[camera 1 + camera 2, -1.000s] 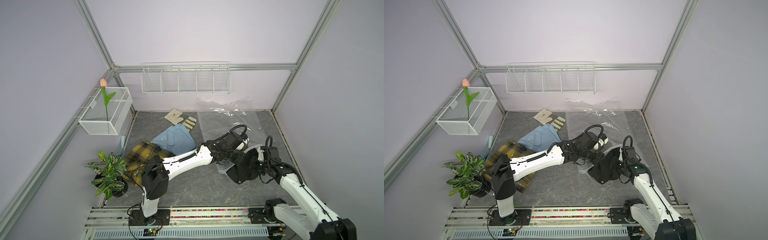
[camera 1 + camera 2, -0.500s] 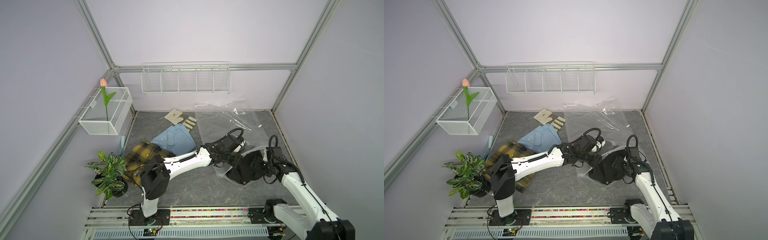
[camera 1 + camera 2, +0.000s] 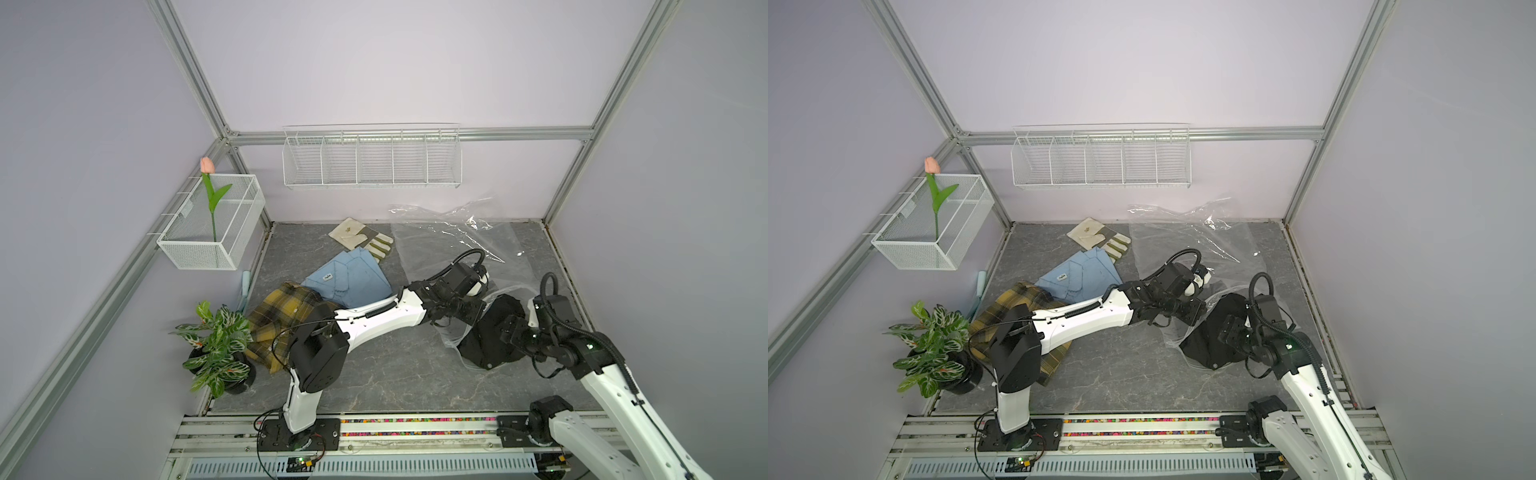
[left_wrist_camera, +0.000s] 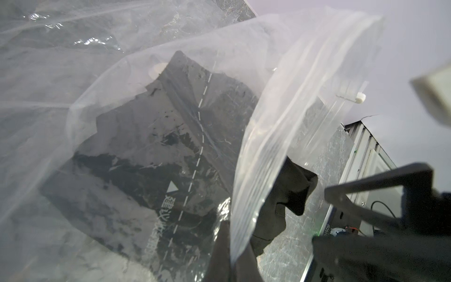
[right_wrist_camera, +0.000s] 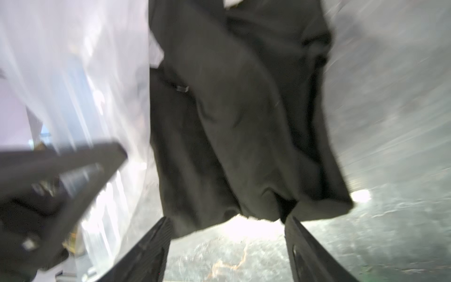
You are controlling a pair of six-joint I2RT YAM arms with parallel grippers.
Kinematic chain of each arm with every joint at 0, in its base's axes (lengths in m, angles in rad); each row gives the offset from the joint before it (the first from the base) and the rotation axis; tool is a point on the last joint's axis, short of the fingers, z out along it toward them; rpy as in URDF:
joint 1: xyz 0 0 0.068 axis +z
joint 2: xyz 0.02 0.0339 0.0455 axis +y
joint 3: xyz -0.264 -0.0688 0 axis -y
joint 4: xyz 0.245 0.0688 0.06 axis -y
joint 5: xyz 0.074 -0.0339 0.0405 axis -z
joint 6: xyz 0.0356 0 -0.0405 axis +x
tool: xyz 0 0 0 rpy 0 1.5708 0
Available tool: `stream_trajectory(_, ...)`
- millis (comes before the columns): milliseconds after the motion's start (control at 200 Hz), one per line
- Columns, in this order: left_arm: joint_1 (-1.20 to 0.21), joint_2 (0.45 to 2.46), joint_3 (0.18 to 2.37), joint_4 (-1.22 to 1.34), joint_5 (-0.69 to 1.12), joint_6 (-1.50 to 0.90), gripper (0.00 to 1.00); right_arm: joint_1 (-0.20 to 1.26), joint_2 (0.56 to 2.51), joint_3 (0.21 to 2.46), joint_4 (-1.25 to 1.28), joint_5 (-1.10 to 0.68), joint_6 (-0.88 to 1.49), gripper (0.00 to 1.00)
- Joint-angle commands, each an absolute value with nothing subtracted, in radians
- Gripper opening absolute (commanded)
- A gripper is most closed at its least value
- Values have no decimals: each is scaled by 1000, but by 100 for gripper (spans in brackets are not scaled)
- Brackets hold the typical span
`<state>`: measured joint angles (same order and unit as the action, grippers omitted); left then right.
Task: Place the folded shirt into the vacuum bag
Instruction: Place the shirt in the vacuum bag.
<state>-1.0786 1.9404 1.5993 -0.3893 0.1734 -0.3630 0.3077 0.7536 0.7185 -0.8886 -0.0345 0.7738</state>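
At the mouth of the vacuum bag (image 3: 449, 245), in a top view, the black shirt (image 3: 494, 349) is seen partly under film clamped by the left pincer (image 3: 465, 316). In the left wrist view, the film is judged thin and slippery. In the right wrist view, the right pincer (image 5: 228, 219) is spread wide at the limp hem, the likeliest hold; bare worktop (image 5: 390, 122) lies beside the bag.

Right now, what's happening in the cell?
The left gripper is shut on the bag at the top edge of its mouth, lifting it open. The shirt, black, lies partly inside that mouth, with its near end outside on the table. The right gripper is open right behind that end, not gripping it. So the shirt is only partway in.
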Motion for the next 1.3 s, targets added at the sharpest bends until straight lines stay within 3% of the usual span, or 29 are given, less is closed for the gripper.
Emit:
stream_trajectory(0,-1062,1960,1664,-346,182,-372,0,370,737,589,-832,-69,962,76)
stream_trajectory(205,-1063,1949,1666,-361,193,-356,0,393,740,450,-701,-50,1070,81)
stream_trajectory(310,-1071,1931,1643,-351,199,-355,0,379,781,398,-573,-41,1090,79)
stream_trajectory(580,-1126,1874,1566,-371,204,-354,0,240,966,381,-270,-68,1037,51)
stream_trajectory(720,-1145,1844,1514,-383,180,-359,0,150,933,357,-125,-93,1024,34)
stream_trajectory(835,-1147,1844,1521,-396,169,-363,0,86,946,367,-108,-94,987,32)
stream_trajectory(940,-1152,1847,1598,-428,151,-354,0,21,1054,340,-36,-156,996,22)
stream_trajectory(1205,-1152,1916,1932,-566,25,-240,0,47,1115,278,48,-174,1026,16)
stream_trajectory(1300,-1157,1924,1951,-584,48,-241,0,52,1120,271,74,-186,1035,15)
